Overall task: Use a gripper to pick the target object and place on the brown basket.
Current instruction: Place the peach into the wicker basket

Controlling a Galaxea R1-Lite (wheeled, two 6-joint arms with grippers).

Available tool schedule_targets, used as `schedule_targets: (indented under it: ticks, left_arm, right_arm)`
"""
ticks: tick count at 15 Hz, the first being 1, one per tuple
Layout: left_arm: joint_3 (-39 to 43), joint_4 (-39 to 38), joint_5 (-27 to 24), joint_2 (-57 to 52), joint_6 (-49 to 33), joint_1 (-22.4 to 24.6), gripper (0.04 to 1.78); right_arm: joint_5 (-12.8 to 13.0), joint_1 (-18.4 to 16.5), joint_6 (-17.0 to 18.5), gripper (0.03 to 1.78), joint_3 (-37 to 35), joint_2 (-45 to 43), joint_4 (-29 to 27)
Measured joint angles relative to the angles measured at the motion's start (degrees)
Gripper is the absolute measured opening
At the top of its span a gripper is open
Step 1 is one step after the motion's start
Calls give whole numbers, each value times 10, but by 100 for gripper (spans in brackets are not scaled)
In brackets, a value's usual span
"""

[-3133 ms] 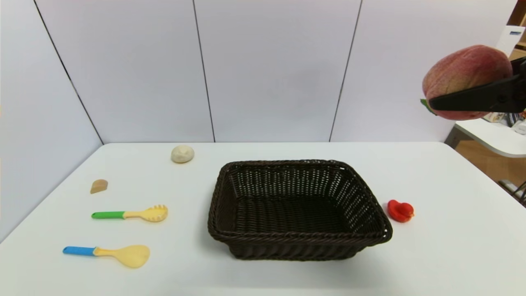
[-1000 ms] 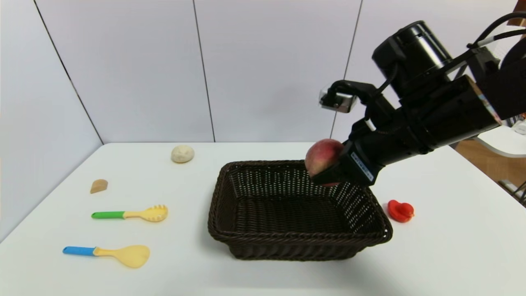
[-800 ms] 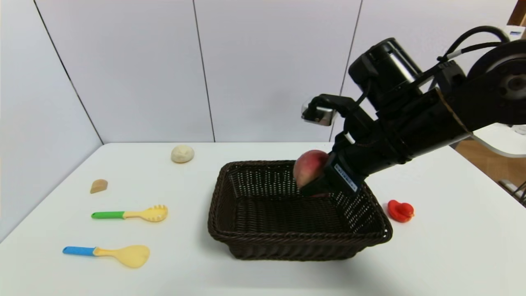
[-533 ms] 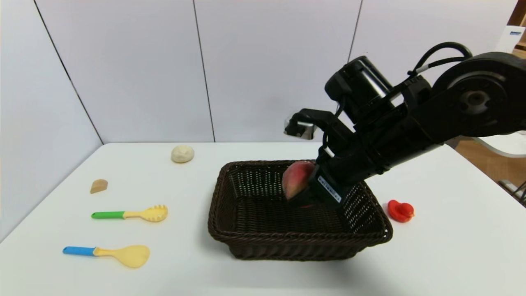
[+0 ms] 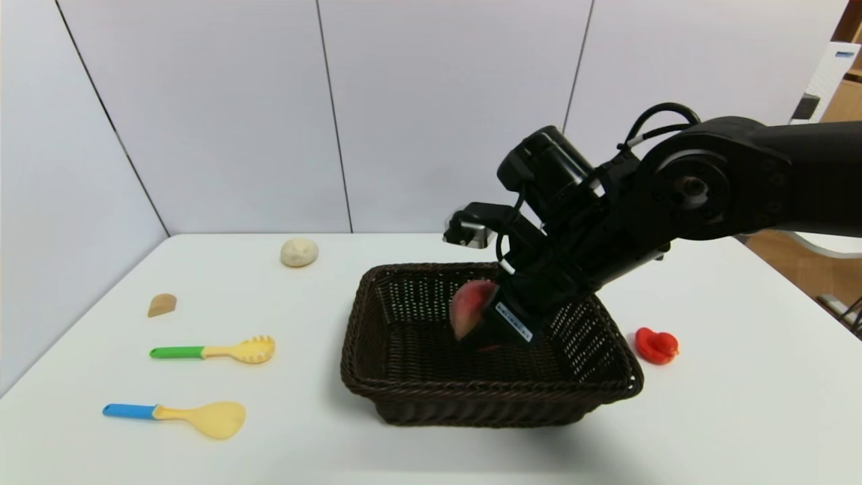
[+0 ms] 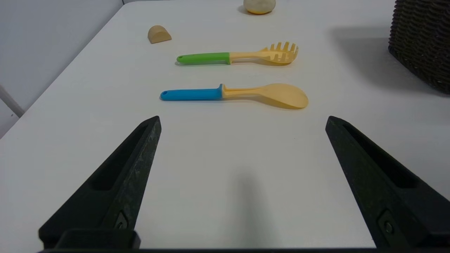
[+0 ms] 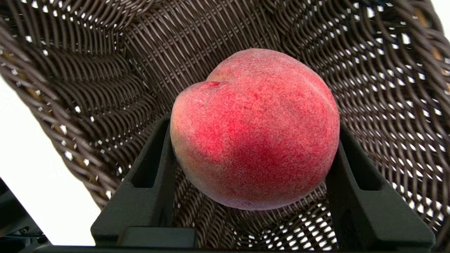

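White label on the tool: print unreadable

A laboratory or test cell is suggested. A plain white table is enclosed by pale grey partition panels, and assorted props are laid out on it: plastic spoons with green and blue handles. Beyond the partition, what may be a second white table is partly seen.

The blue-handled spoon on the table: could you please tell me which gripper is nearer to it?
Left. The left gripper hovers open just short of the blue-handled spoon; the right gripper is inside the brown basket, holding the peach.
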State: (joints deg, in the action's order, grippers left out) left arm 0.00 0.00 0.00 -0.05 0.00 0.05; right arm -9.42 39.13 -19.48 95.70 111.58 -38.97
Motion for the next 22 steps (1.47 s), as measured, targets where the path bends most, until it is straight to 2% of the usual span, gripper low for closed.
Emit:
schedule_targets:
  ticks: [11,14,17,22]
  left_arm:
    - [0,0,0,0,0,0,169]
    - [0,0,0,0,0,0,169]
    - [0,0,0,0,0,0,169]
    - [0,0,0,0,0,0,169]
  right_arm:
    - [7,-1,6,115,34,71,-4]
    - [19,-4,6,115,44,92,-4]
    - [20,-6,6,115,49,104,-2]
    - [26,-7,7,142,66,114,-5]
